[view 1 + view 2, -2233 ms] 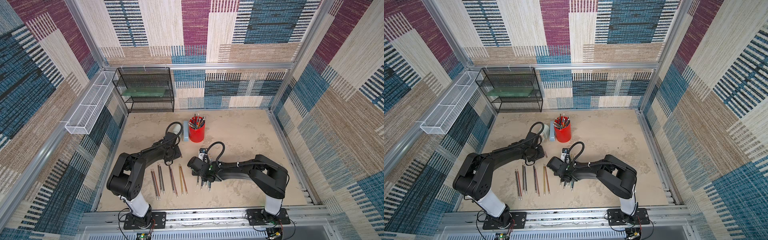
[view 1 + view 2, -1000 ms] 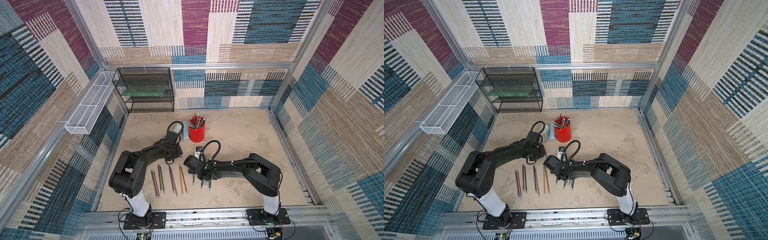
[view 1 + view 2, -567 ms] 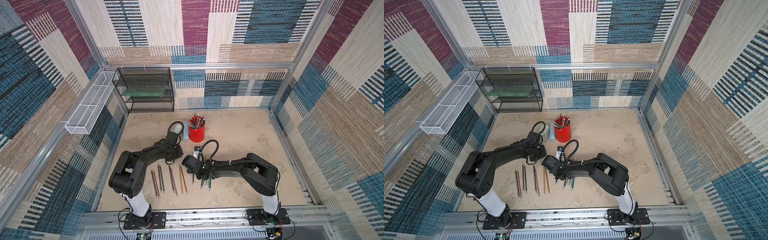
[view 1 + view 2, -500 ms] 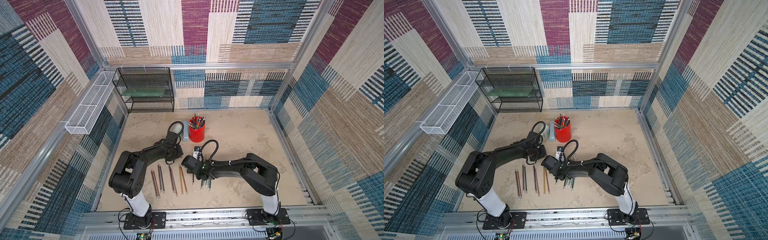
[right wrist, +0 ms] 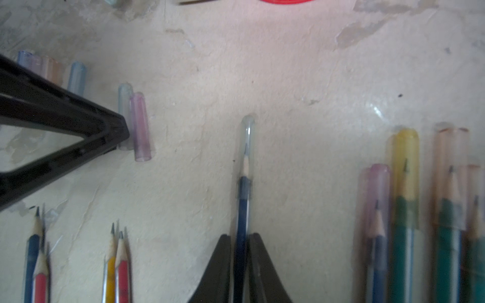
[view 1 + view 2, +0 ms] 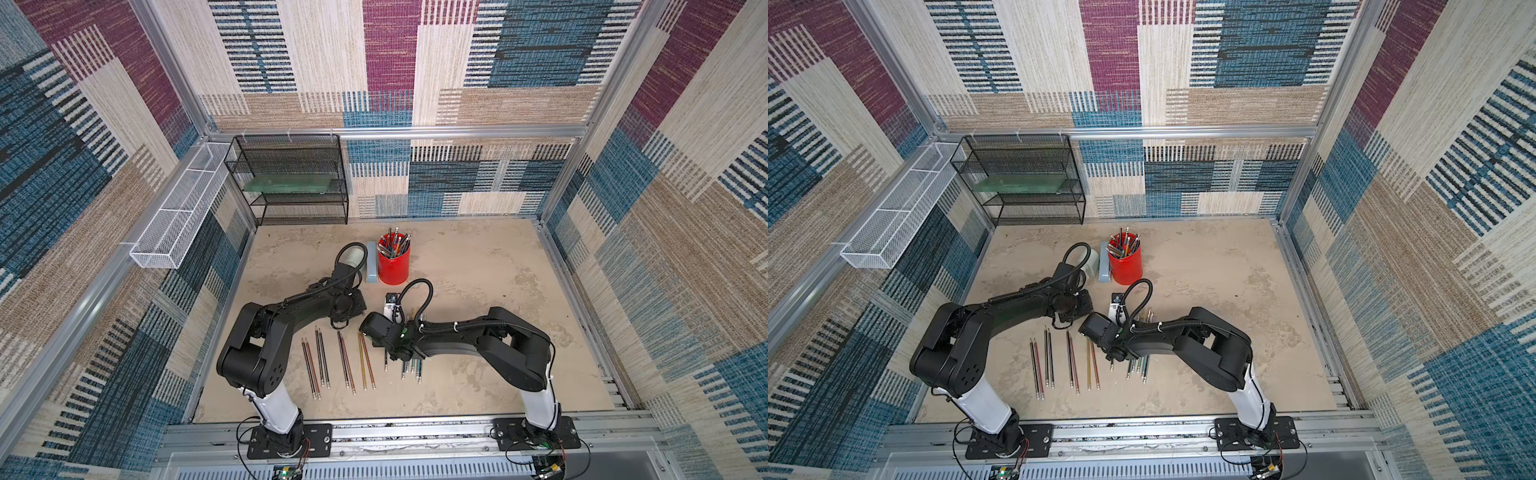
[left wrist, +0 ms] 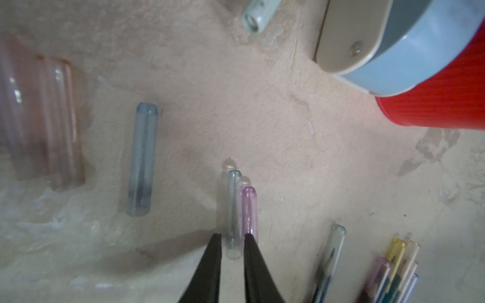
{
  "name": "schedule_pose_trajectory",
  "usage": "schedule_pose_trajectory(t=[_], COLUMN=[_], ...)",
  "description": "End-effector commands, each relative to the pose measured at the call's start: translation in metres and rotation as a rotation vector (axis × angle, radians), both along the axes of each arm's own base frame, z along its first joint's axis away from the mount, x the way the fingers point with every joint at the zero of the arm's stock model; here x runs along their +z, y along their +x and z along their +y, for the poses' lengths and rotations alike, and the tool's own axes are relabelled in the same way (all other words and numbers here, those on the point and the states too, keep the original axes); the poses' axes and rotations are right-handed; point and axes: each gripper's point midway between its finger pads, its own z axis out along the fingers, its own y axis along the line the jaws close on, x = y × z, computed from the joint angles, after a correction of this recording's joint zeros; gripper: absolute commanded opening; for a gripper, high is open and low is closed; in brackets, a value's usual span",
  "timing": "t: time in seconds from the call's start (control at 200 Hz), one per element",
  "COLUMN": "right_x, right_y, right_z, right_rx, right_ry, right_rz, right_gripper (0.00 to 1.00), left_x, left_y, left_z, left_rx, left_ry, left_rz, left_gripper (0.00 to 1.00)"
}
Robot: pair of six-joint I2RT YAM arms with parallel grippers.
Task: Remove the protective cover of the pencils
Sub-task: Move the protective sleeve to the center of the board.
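Bare pencils (image 6: 322, 361) lie in paired rows on the desk (image 6: 478, 266), apparently finished. Left fingers (image 7: 210, 270) stand slightly parted, released around a clear cap (image 7: 234, 210) laid beside a pink cap (image 7: 248, 210). Right fingers (image 5: 220, 267) are closing around a dark-blue pencil (image 5: 242, 210), its own cap (image 5: 247, 136) not yet off, likely steadying it for the pull. Rightmost, the capped pencils (image 5: 405, 236) blur, their lower lengths cut off.

Robot test cell in a lab

A bare aluminium frame (image 6: 457, 132) boxes in a beige table (image 6: 478, 266). Patchwork woven cloth (image 6: 390, 50) lines the walls around the black wire shelf (image 6: 291, 166). Opposite the shelf, a left arm (image 6: 257, 332) and a right arm (image 6: 515, 349) are bolted to a metal rail (image 6: 415, 432).
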Motion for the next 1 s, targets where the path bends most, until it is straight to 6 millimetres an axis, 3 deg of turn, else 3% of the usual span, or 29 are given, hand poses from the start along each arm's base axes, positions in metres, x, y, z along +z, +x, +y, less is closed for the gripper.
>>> schedule_pose_trajectory(t=[0.0, 0.245, 0.481, 0.661, 0.836, 0.997], right_x=[-0.028, -0.018, 0.000, 0.029, 0.067, 0.100], right_y=[-0.023, -0.021, -0.020, -0.023, -0.037, -0.050], right_z=[-0.020, -0.018, -0.010, -0.001, 0.008, 0.007], right_rx=[0.029, 0.030, 0.057, 0.109, 0.224, 0.300], right_ry=[-0.108, -0.088, -0.027, 0.086, 0.271, 0.412], right_rz=[0.123, 0.107, 0.075, 0.019, -0.062, -0.131], right_gripper=[0.17, 0.12, 0.08, 0.05, 0.02, 0.00], left_x=[0.003, 0.010, 0.043, 0.077, 0.112, 0.129], left_y=[-0.003, -0.007, -0.020, -0.040, -0.057, -0.068], left_z=[-0.001, -0.004, -0.010, -0.008, -0.023, -0.028], left_rx=[-0.023, -0.033, -0.059, -0.056, -0.097, -0.122], left_ry=[-0.005, -0.029, -0.116, -0.196, -0.383, -0.451], left_rz=[-0.003, -0.014, -0.086, -0.186, -0.314, -0.350], left_gripper=[0.23, 0.26, 0.29, 0.37, 0.47, 0.50])
